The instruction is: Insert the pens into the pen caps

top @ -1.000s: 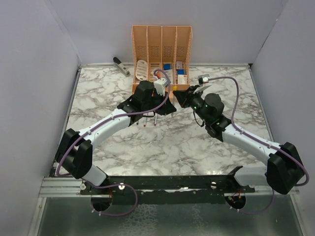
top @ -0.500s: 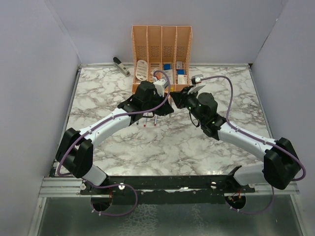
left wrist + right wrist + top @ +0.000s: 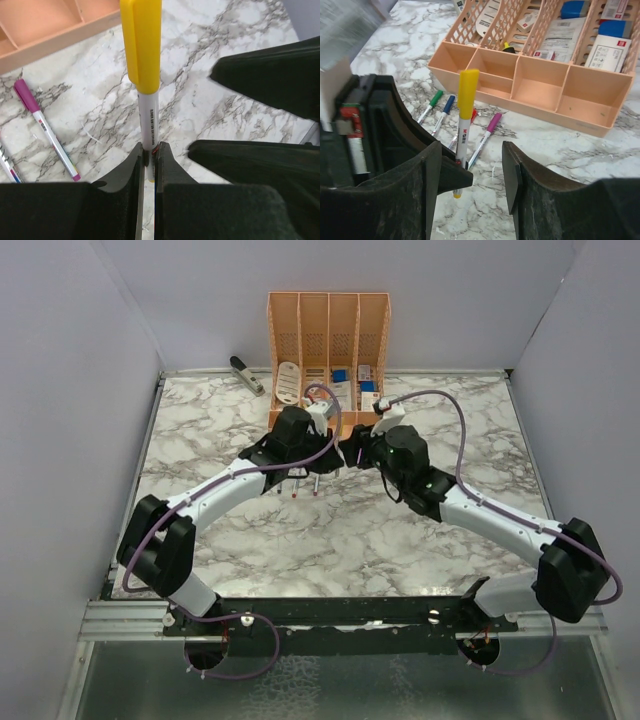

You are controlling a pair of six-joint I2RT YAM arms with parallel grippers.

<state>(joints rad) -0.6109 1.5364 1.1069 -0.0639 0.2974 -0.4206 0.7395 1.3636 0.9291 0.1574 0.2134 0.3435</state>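
Several pens [image 3: 487, 131] lie on the table [image 3: 570, 155] before the organizer [image 3: 540, 90].

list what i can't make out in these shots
- Left wrist view: the top of the yellow cap is cut off by the upper edge. A pen at the left edge is cropped, so its cap is unseen.
- Right wrist view: the red pen is mostly hidden behind the yellow pen.
- Top view: the yellow pen is mostly hidden by the claws. The table pens are partly hidden by the left arm.
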